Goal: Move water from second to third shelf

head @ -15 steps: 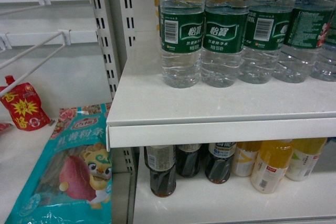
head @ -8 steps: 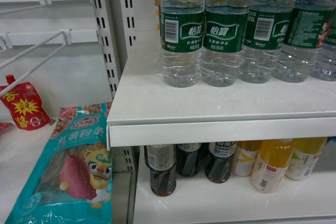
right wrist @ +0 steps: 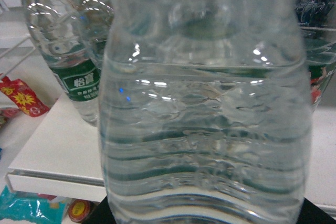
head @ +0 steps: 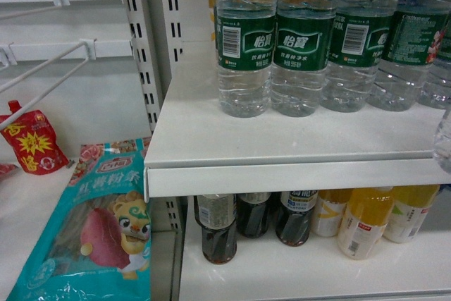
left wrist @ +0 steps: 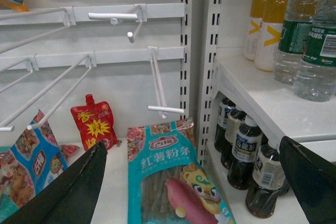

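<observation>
**A:** Where's the task item?
**B:** The clear ribbed plastic water bottle (right wrist: 205, 129) fills the right wrist view, pressed up close to the lens. No label shows there. The head view catches only a sliver of it at the far right edge, in front of the lip of the white shelf board (head: 282, 177), not standing on it.

**A:** Right gripper (right wrist: 205, 216)?
**B:** It is clamped on that bottle. Only dark bits of it show at the bottom corners either side of the bottle, and the fingers themselves are hidden.

**A:** Left gripper (left wrist: 191, 145)?
**B:** Spread wide with nothing between the jaws. Its two black fingers (left wrist: 79, 187) sit at the bottom corners of its wrist view. It faces the bay left of the shelves.

**A:** What's on the board?
**B:** A row of green-labelled clear water bottles (head: 303, 40), upright and touching side by side.

**A:** Shelf under it?
**B:** Dark-liquid bottles with pale labels (head: 218, 230) on the left and yellow-orange juice bottles (head: 363, 223) to the right, all upright.

**A:** Left bay?
**B:** A teal snack packet with a cartoon sweet potato (head: 99, 230) leaning back. A red spouted pouch with a yellow starburst (head: 32, 142) is behind it. White wire peg hooks (left wrist: 157, 82) stick out above.
</observation>
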### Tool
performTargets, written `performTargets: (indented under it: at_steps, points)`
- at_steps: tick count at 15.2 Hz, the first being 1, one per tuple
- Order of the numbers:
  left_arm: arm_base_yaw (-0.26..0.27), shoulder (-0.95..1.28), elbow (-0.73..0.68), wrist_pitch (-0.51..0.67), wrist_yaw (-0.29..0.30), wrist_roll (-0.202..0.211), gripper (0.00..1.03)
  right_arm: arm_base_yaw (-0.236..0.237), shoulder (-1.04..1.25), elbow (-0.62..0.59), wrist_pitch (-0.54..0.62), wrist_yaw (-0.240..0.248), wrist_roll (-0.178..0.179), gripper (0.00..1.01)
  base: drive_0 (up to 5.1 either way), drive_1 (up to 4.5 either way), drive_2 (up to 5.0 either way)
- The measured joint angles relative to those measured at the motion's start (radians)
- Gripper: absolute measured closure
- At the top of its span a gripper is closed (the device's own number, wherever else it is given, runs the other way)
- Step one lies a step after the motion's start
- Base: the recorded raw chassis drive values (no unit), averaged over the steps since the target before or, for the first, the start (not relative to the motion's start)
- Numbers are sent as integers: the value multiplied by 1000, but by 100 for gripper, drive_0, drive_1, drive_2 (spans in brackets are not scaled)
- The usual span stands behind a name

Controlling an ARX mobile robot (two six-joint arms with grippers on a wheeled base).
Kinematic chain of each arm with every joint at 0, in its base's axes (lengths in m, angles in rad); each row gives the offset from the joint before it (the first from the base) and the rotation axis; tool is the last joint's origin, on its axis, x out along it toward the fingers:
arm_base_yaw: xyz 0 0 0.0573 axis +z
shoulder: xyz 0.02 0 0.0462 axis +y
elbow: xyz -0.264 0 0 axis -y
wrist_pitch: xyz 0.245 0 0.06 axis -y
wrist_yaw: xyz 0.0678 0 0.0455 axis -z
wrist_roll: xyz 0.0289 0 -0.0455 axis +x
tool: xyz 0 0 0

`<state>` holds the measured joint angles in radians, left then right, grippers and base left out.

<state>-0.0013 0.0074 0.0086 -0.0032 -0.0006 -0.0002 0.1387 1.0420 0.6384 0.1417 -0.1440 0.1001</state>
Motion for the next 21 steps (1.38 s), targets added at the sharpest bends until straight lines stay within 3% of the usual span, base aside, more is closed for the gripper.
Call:
performTargets:
  at_steps: [10, 21]
  points:
    - [0, 0, 0, 0, 0, 0, 5, 106, 276, 133, 157, 80, 5, 60, 0, 0, 0]
    - [0, 0, 0, 0, 0, 0, 5, 118, 457, 261, 143, 145, 3, 60, 0, 0, 0]
